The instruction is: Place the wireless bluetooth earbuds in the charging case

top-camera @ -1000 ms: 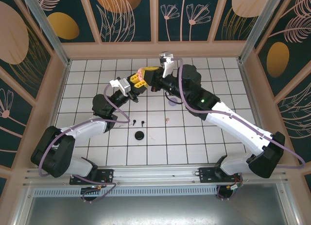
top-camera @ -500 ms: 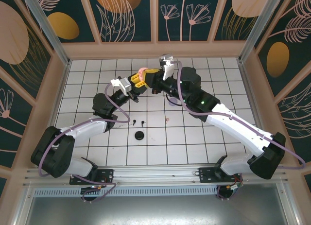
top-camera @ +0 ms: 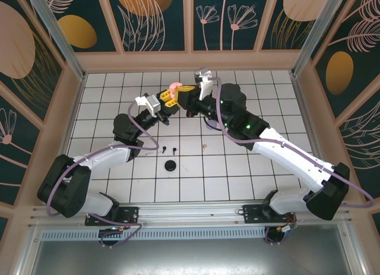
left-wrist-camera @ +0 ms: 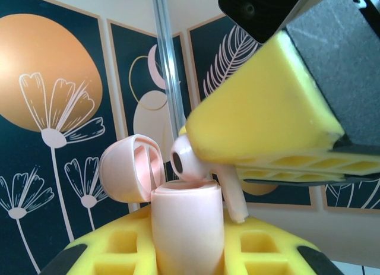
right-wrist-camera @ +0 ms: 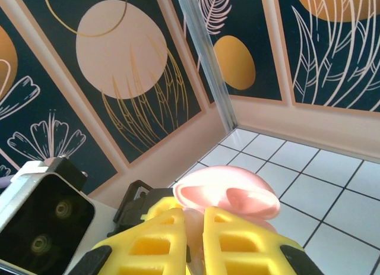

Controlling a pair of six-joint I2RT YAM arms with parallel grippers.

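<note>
Right arm (top-camera: 261,132) nudged closer | left jaws grip case (left-wrist-camera: 187,227) | right jaws pinch earbud (left-wrist-camera: 189,162)

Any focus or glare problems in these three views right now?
Top external: evenly lit, sharp, though the black earbuds are mere specks. Left wrist: charging case and pink earbud crisp, no glare. Right wrist: case lid slightly soft, close to the lens.
</note>
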